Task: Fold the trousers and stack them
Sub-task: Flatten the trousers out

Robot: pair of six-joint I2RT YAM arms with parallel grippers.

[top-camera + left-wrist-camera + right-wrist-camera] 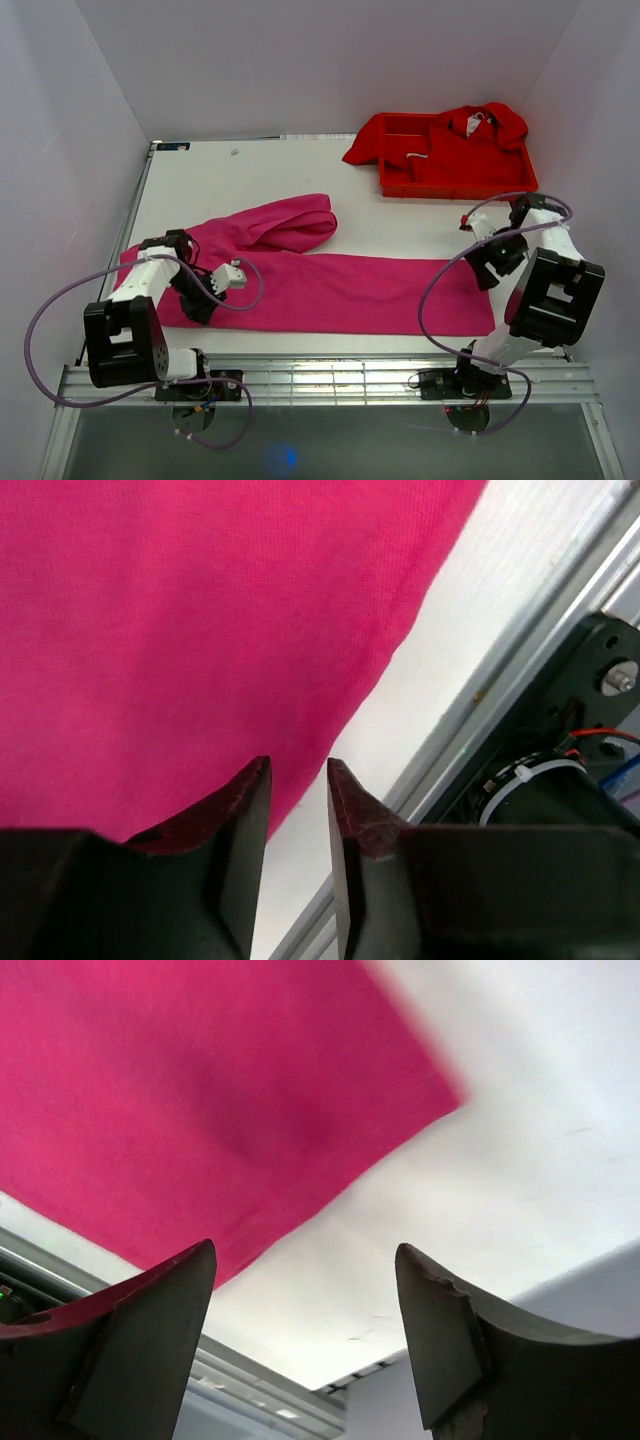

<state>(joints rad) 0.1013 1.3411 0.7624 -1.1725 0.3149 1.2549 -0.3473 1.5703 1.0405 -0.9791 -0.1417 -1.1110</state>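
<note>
Left tool (298, 767) and right tool (305, 1252) hang low, seemingly off the trousers (330, 290).

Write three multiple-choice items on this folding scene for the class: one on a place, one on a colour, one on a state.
1. Where on the table does the red tray sit?
A) near left corner
B) far right
C) centre

2. What colour are the trousers?
A) blue
B) white
C) magenta-pink

3. How is the right end effector?
A) open, holding nothing
B) shut on the trousers
C) shut on the tray

Key:
1 B, the tray lies by the far right edge.
2 C, the cloth spread along the near edge is magenta-pink.
3 A, its jaws stand wide apart with nothing between them.
</note>
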